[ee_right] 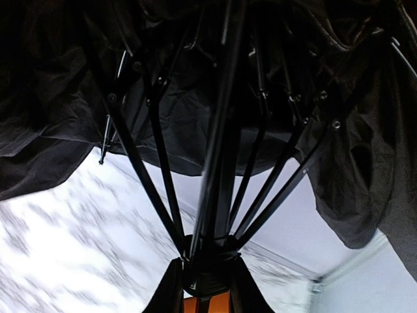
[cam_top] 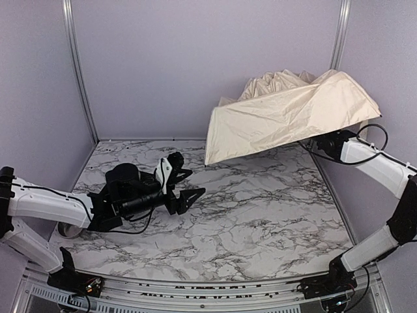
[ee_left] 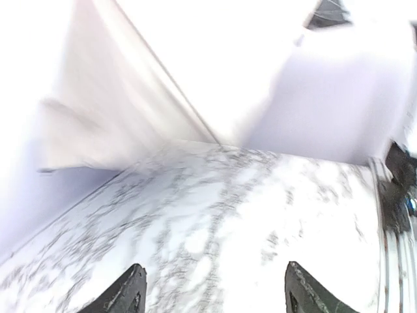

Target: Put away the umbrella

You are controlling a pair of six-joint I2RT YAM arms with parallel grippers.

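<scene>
The umbrella [cam_top: 293, 111] is held up at the back right, its cream-beige canopy half open and drooping over the marble table [cam_top: 260, 215]. My right gripper [ee_right: 207, 287] is shut on the black runner at the base of the umbrella's shaft [ee_right: 221, 130]. The black ribs and black lining [ee_right: 195, 85] fan out above it, and a bit of tan handle shows between the fingers. In the top view the canopy hides the right gripper's fingers. My left gripper [cam_top: 186, 186] is open and empty, high over the table at the left; in its wrist view [ee_left: 212, 290] the fingertips [ee_left: 127, 293] stand wide apart.
Lilac walls with metal posts [cam_top: 78, 72] close in the back and sides. A metal rail [cam_top: 195, 290] runs along the near edge. The canopy's lower edge [cam_top: 215, 160] hangs close above the back of the table.
</scene>
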